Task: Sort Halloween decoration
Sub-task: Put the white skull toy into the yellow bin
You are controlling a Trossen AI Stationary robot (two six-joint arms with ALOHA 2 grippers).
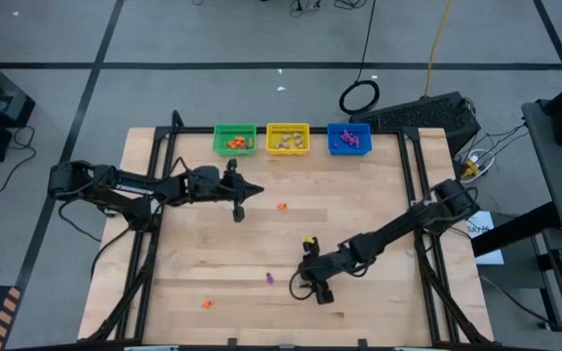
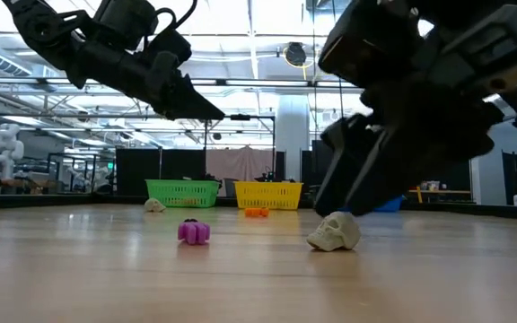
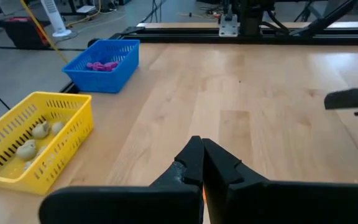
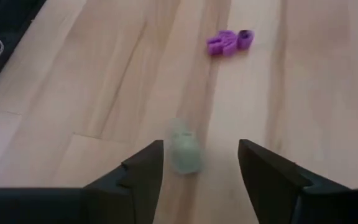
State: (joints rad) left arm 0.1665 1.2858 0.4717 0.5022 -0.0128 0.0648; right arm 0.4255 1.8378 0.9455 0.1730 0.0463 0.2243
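A pale skull trinket lies on the wooden table near its front middle, also seen in the low view. My right gripper is open, slanting down over it, one finger on either side of the skull and no touch showing. A purple trinket lies on the table just beyond it. My left gripper is shut and holds nothing, raised above the table's middle left. An orange trinket lies on the table a little past its tip.
Three baskets stand along the far edge: green with orange pieces, yellow with pale ones, blue with purple ones. Another orange trinket lies near the front left. Black frame rails run down both sides of the table.
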